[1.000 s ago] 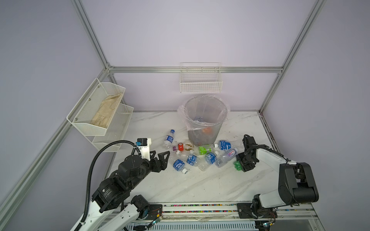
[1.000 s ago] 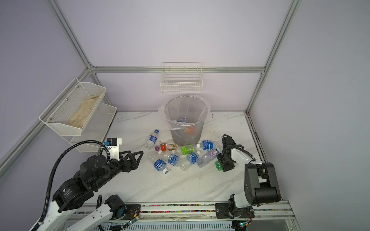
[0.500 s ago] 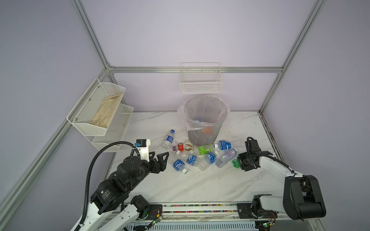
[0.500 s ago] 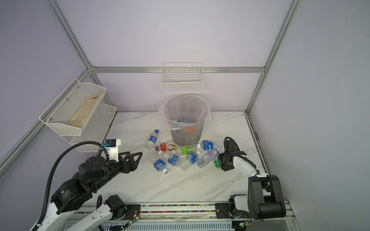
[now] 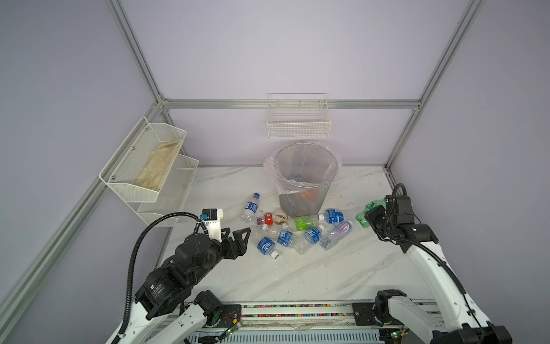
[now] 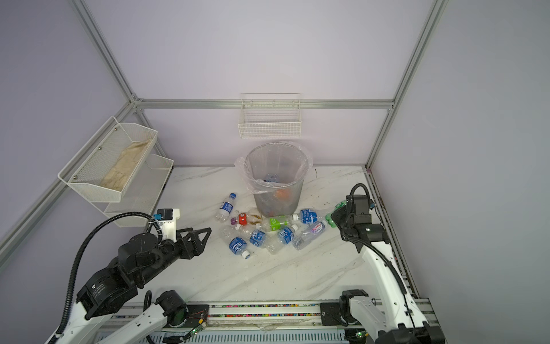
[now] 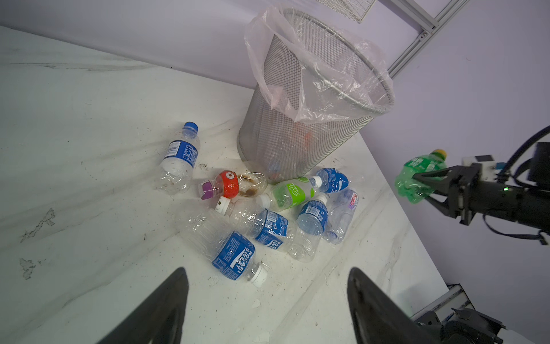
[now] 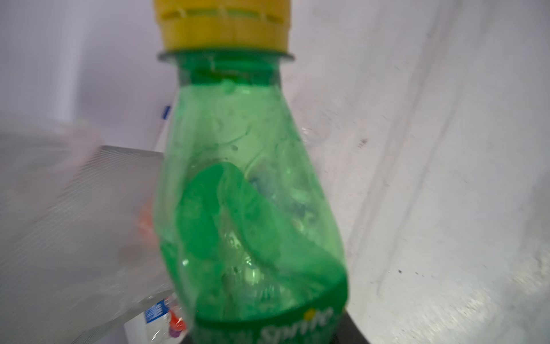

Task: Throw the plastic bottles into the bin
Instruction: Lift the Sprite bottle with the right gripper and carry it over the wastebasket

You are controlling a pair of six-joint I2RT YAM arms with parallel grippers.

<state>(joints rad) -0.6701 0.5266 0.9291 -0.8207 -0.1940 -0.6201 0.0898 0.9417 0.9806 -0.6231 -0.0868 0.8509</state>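
Left jaws, 8 o'clock: apart, empty, over surface [image 5: 297, 277]. Plastic bottles [image 5: 265, 245] lie scattered mid-surface, by bin base. Right jaws, 3 o'clock: clamped on green bottle [image 5: 363, 216], held off surface. Bin [image 5: 303, 199] at 12 o'clock, w/ bottles inside.

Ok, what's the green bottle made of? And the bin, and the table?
The green bottle looks like thin see-through green plastic, glossy; its side is dented and creased. The bin looks like grey metal mesh, with tiny holes and a dull shine; a clear, crinkly plastic bag lines it. The table is white with grey veins like marble, maybe only printed.
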